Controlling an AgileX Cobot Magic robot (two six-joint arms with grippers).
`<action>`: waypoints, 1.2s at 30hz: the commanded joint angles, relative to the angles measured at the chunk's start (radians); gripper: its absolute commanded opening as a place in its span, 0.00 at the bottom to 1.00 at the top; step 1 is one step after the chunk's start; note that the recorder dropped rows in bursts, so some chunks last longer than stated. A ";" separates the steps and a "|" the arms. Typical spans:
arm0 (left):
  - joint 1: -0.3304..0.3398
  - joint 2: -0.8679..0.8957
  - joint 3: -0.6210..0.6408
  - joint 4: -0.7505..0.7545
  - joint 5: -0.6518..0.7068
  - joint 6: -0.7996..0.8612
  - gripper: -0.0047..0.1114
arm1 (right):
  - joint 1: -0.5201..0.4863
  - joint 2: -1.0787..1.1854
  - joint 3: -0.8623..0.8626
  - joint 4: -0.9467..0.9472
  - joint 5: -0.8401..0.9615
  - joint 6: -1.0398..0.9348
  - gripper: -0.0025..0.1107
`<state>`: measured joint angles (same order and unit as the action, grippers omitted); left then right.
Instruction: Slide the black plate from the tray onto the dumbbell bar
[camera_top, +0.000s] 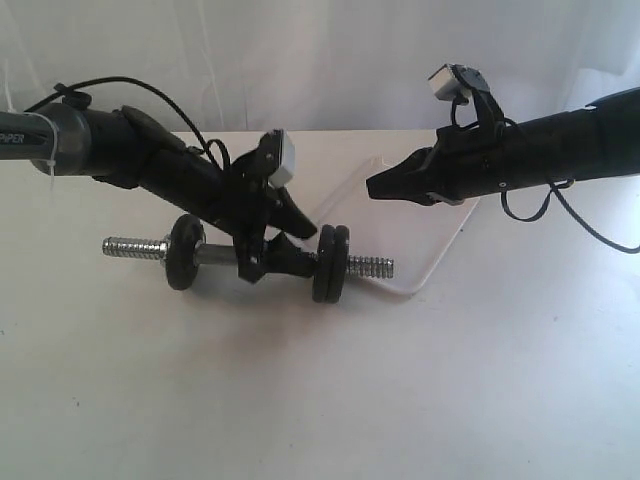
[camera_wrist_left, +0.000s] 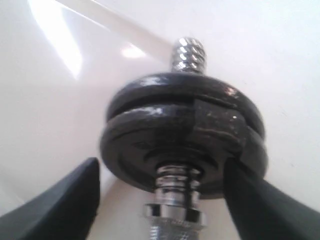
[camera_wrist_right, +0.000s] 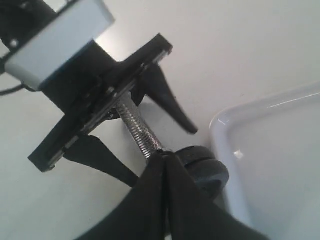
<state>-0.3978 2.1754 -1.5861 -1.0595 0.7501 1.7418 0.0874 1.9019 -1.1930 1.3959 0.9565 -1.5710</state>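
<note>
Left pincer (camera_wrist_left: 161, 165) is spread wide, its two prongs straddling the dumbbell bar (camera_top: 130, 246) right by the paired discs without clamping it. One finger (camera_wrist_left: 265, 200) touches the rim of the nearer disc (camera_wrist_left: 150, 150). Right pincer (camera_top: 374, 186) is closed on nothing and hovers above the tray (camera_wrist_right: 280, 170), whose visible part holds no disc. The black plate (camera_wrist_left: 150, 86) is, I judge, the outer of the two discs pressed together on the bar, just inside the threaded end beside the tray. So the sliding looks done, and what is left is seating the plate and letting go. To do that well, the open pincer should lift straight off the bar without dragging a prong across the discs. A sideways nudge could roll the bar on the desk (camera_top: 400, 400) or walk the plate back along the thread. A third disc (camera_top: 185, 252) sits near the other end. The tray's rim lies just beside the threaded tip and the right arm hangs close over it, so both crowd any retreat on that side.
</note>
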 joint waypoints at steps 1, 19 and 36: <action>-0.011 -0.019 -0.009 -0.104 0.066 -0.020 0.88 | -0.007 -0.001 -0.005 -0.006 0.017 0.006 0.02; -0.011 -0.141 -0.009 -0.015 0.006 -0.078 0.68 | -0.007 -0.001 -0.005 -0.006 0.017 0.006 0.02; 0.016 -0.241 -0.009 0.537 -0.220 -0.725 0.04 | 0.002 -0.001 -0.007 -0.010 -0.225 0.109 0.02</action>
<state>-0.3852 1.9622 -1.5943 -0.5779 0.5537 1.1481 0.0874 1.9019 -1.1930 1.3822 0.8224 -1.5207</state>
